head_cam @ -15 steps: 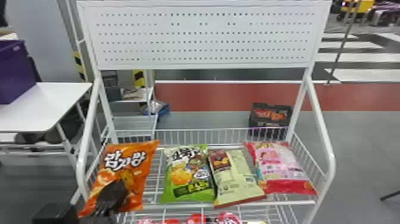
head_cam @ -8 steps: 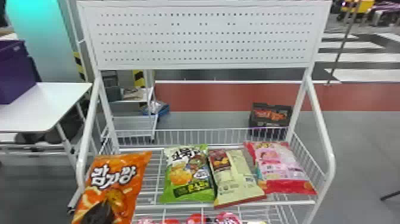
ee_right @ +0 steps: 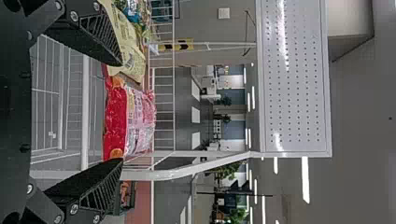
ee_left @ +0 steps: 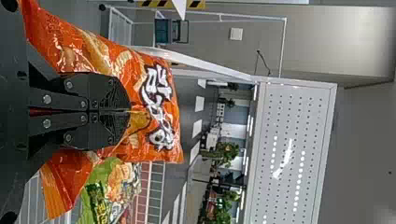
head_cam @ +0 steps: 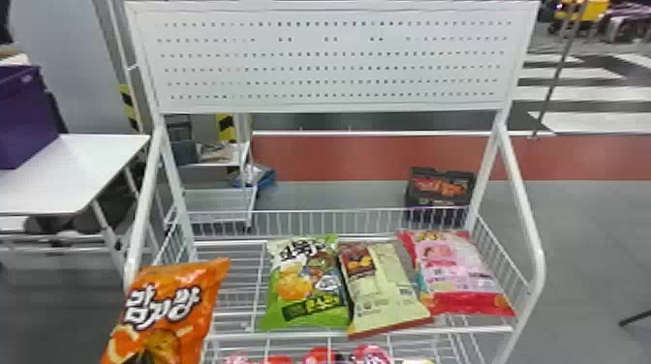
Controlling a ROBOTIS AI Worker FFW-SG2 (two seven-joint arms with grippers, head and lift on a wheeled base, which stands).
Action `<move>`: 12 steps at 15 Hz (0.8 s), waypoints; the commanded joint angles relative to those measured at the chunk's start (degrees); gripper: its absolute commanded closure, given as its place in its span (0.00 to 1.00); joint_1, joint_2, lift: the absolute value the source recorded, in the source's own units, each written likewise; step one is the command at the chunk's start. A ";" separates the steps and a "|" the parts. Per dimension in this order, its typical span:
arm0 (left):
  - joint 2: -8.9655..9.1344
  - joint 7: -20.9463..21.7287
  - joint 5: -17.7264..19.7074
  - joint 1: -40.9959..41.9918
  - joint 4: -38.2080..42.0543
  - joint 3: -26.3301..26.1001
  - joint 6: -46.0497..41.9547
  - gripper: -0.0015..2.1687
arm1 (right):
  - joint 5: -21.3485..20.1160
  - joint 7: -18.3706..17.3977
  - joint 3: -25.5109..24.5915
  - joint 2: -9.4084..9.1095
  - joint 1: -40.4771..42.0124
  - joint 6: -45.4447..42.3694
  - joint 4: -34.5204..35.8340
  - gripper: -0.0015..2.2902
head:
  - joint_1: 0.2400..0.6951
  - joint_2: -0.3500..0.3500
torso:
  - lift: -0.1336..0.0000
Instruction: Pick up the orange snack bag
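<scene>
Orange snack bag [head_cam: 193,280] pinched between the pressed-together fingers of the left end effector [ee_left: 130,111], draped around and beyond the fingertips. Now shifted from its earlier rest on the wire shelf [head_cam: 271,335] and drawn nearer the robot, clear of the green bag [head_cam: 310,285] to the end effector's right. Pick-up apparently achieved. Right end effector [ee_right: 122,112] spread, short of the pink bag [ee_right: 135,116].
</scene>
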State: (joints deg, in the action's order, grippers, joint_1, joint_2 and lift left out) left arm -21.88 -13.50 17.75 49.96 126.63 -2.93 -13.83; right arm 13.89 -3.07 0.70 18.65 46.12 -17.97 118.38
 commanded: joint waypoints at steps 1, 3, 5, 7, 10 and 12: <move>0.09 -0.12 -0.26 0.14 -1.12 0.03 -2.03 0.67 | 0.00 0.00 0.00 0.07 0.02 0.00 0.01 0.07 | 0.57 0.50 | 1.00; 0.09 -0.21 -0.26 0.40 -1.56 0.29 -2.56 0.67 | 0.09 0.00 -0.09 0.15 0.02 0.00 0.01 0.07 | 0.57 0.50 | 1.00; 0.09 -0.12 -0.26 0.84 -1.56 0.29 -2.73 0.67 | 0.18 0.00 -0.09 0.33 -0.07 0.00 0.01 0.07 | 0.57 0.50 | 1.00; 0.09 -0.12 -0.35 1.10 -1.56 0.29 -3.08 0.67 | 0.18 0.00 -0.09 0.33 -0.15 -0.17 0.01 0.07 | 0.57 0.50 | 1.00; 0.18 -0.12 -0.61 1.37 -1.56 0.29 -3.43 0.67 | 0.26 0.00 0.00 0.33 -0.33 0.00 -0.08 0.07 | 0.57 0.50 | 1.00; 0.18 -0.12 -0.79 1.28 -1.82 0.29 -3.61 0.67 | 0.35 0.00 0.00 0.24 -0.33 -0.17 -0.08 0.07 | 0.57 0.50 | 1.00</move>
State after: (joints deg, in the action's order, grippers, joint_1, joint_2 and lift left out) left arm -21.71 -13.62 17.05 51.31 125.01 -2.64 -17.27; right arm 14.18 -3.07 0.70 18.98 45.78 -18.01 118.32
